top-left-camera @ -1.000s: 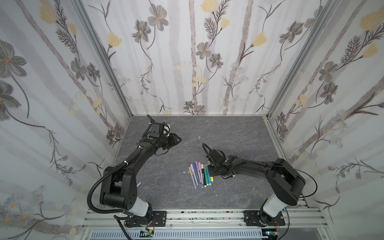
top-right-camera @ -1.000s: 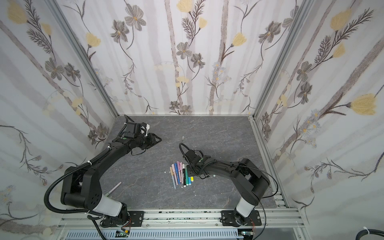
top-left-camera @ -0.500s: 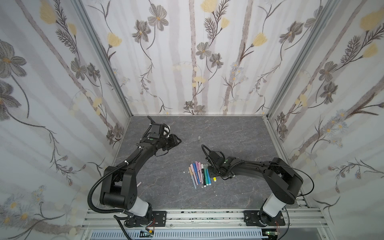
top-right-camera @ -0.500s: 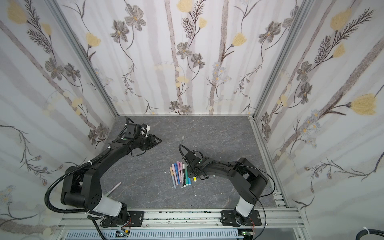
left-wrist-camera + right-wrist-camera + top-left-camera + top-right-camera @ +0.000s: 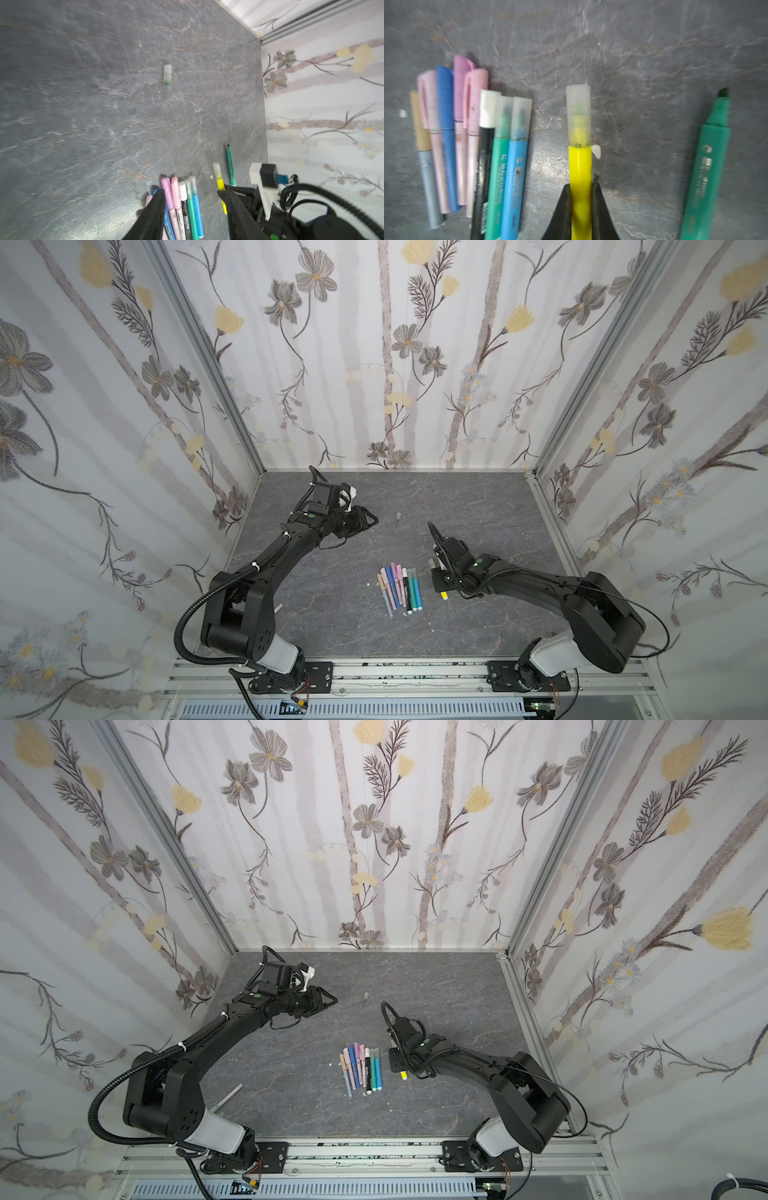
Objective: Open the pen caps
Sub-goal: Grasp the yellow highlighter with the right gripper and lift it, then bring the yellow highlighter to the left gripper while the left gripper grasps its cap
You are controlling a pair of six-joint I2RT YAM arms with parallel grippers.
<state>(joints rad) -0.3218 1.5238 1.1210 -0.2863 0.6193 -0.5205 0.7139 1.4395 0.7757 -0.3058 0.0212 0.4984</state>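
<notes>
Beside the base of the left arm a thin pale pen [image 5: 227, 1096] lies alone, too small to tell if it has a cap. The left gripper [image 5: 366, 522] hangs over the grey table [image 5: 478, 506] with its fingers apart and nothing between them. Just to its right 1 loose frosted cap [image 5: 398, 516] lies on the table, apart from everything else. In the middle 8 pens [image 5: 399, 587] lie side by side and touching. Their pen caps [image 5: 473, 93] are all on and point to the back wall: tan, pink, blue, purple, pink, white and 2 frosted. The right wrist view is blurred, so the print on the barrels cannot be read. The right gripper [image 5: 581, 188] is clamped on the barrel of a yellow highlighter [image 5: 580, 164]. Its frosted cap [image 5: 578, 112] is on and lies ahead of the fingertips, well clear of them. In both top views the wrist hides these fingers. Further right lies 1 uncapped green highlighter [image 5: 708, 166], which the arm covers in both top views.
</notes>
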